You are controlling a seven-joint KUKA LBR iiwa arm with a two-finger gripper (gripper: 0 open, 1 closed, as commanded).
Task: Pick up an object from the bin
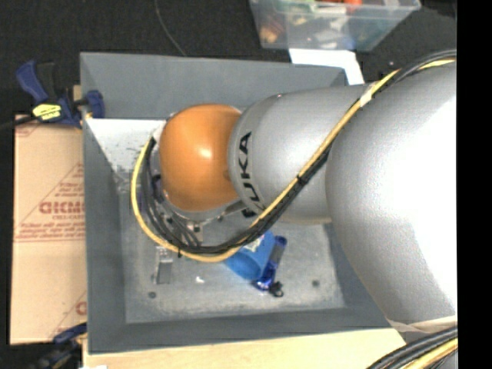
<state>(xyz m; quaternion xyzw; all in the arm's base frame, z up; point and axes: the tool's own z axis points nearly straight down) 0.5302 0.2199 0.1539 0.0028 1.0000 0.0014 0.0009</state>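
From my station I see the arm reaching in from the right of the view and covering most of the bin, its orange wrist cover over the left half of the floor and a yellow-and-black cable looping round beneath it. The hand pokes out below the cover, low near the floor toward the front left of the bin. From this angle I cannot tell whether it is open or closed, and I see nothing held in it. The nearest thing is a blue plastic piece lying on the floor near the front middle of the bin, off to the view's right of the hand and apart from it. Its upper part is tucked under the arm and cable, and a darker blue end points toward the front wall. A small white speck lies on the grey floor between the hand and the blue piece — too small for me to say what it is.
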